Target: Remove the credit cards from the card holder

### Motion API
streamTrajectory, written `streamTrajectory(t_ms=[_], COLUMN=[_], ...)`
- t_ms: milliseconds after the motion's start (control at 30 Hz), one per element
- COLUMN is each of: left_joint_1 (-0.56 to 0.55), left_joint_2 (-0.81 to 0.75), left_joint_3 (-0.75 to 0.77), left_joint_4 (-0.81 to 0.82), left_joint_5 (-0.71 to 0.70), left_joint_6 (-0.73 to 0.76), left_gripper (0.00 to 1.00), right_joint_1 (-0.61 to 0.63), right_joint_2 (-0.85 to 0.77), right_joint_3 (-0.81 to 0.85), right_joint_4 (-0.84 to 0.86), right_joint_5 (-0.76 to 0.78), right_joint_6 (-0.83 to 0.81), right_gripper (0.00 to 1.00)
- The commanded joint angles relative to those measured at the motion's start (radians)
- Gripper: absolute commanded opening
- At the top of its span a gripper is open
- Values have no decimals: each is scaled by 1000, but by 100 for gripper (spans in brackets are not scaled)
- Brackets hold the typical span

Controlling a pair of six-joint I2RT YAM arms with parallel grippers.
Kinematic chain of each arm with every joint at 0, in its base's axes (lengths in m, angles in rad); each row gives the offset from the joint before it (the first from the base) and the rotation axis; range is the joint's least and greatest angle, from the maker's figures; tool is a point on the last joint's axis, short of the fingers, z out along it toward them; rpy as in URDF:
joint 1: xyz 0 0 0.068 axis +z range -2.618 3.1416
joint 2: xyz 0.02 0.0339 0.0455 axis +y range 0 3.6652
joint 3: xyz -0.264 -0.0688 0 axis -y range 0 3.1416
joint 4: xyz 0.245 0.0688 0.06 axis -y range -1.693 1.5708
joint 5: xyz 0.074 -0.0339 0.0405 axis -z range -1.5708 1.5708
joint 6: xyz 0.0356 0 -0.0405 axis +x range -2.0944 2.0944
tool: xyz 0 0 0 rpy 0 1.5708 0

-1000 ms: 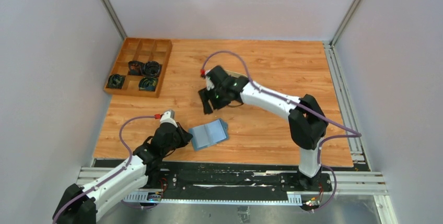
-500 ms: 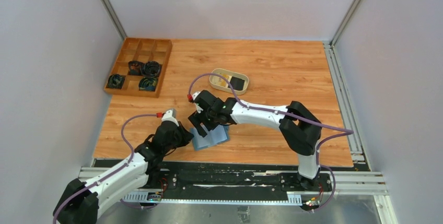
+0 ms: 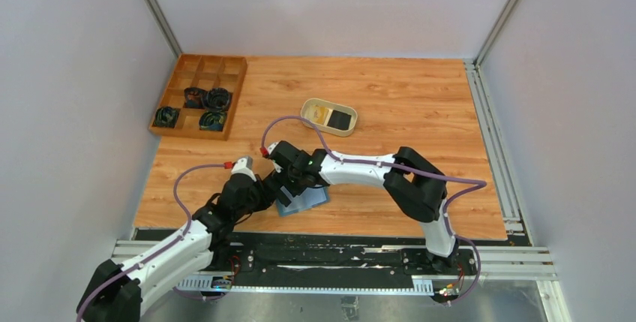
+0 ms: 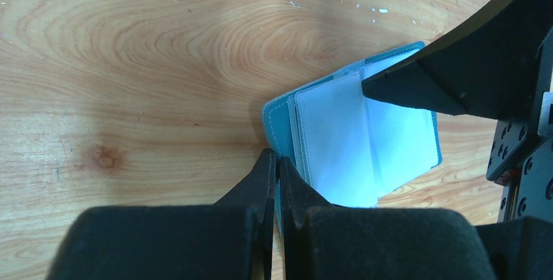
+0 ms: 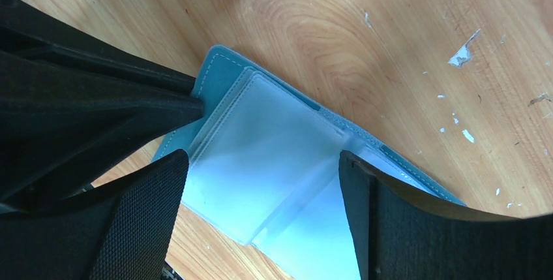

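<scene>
The teal card holder [image 3: 309,199] lies open on the wooden table near the front, its pale clear sleeves [image 5: 274,149] facing up. My left gripper [image 4: 277,161] is shut on the holder's left teal edge [image 4: 280,113]. My right gripper [image 5: 261,159] hangs open just above the card holder [image 5: 222,71], one finger on each side of the sleeves, with nothing between them but the holder below. A black credit card [image 3: 342,119] and a tan-gold one [image 3: 322,114] lie in the beige oval dish. No card shows in the sleeves.
The beige oval dish [image 3: 307,106] sits mid-table behind the arms. A brown wooden compartment tray [image 3: 217,63] with dark coiled items stands at the back left. Grey walls close in both sides, and a metal rail [image 3: 491,134] runs along the right.
My right arm swung from over the dish down to the card holder and its jaws opened wider. The dish with its cards came into view. The left gripper kept its hold.
</scene>
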Motion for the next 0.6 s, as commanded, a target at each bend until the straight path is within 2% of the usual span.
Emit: streamTrajectory(t_ms=[0, 333, 567], left_joint_1=[10, 21, 24], left_joint_2=[-14, -46, -41], left_joint_3=[6, -2, -3], left_joint_4=[-15, -45, -46], left_joint_5=[13, 9, 2], left_joint_6=[8, 8, 5], left_gripper=[0, 0, 0], right_joint_1=[32, 42, 33], right_joint_2=[38, 26, -14], right_joint_3=[20, -15, -59], right_joint_4=[-22, -91, -105], right_joint_5=[60, 259, 299], right_joint_6=[1, -58, -79], right_gripper=[89, 89, 89])
